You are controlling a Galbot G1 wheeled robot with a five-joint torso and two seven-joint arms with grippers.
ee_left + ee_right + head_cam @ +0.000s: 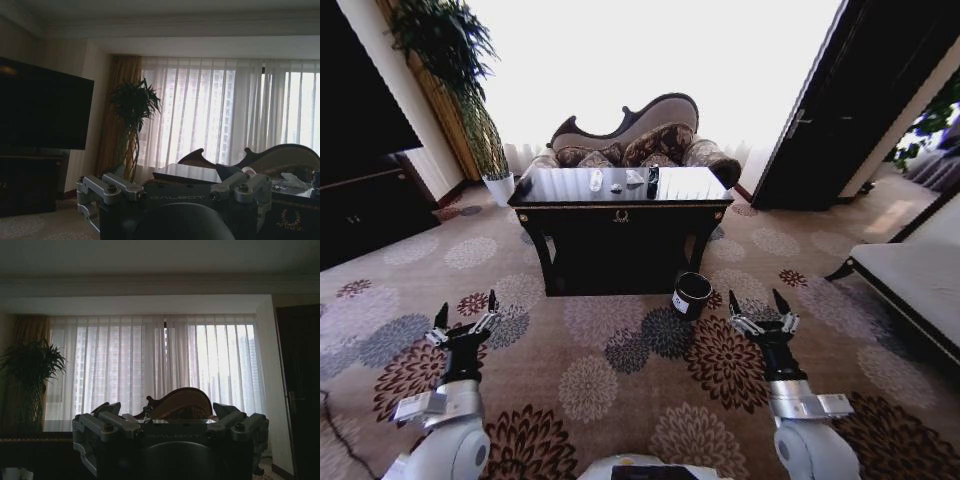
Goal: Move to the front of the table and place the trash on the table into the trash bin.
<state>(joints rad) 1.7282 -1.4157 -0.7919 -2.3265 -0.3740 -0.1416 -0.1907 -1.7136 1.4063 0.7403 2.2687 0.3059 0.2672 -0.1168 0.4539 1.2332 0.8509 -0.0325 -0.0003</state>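
GALBOT lettering marks left gripper (175,192) (jaws spread).

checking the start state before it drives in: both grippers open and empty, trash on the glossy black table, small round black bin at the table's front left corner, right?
One thing is wrong: in the head view the small round black bin stands on the carpet by the front right corner of the glossy black table, not the left. The rest holds: the left gripper and right gripper are open and empty, and the trash is on the table.

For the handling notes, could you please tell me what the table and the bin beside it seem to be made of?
The table looks like black lacquered wood: its top mirrors the window and its legs are carved. The bin seems to be black plastic, smooth and faintly shiny; metal is possible.
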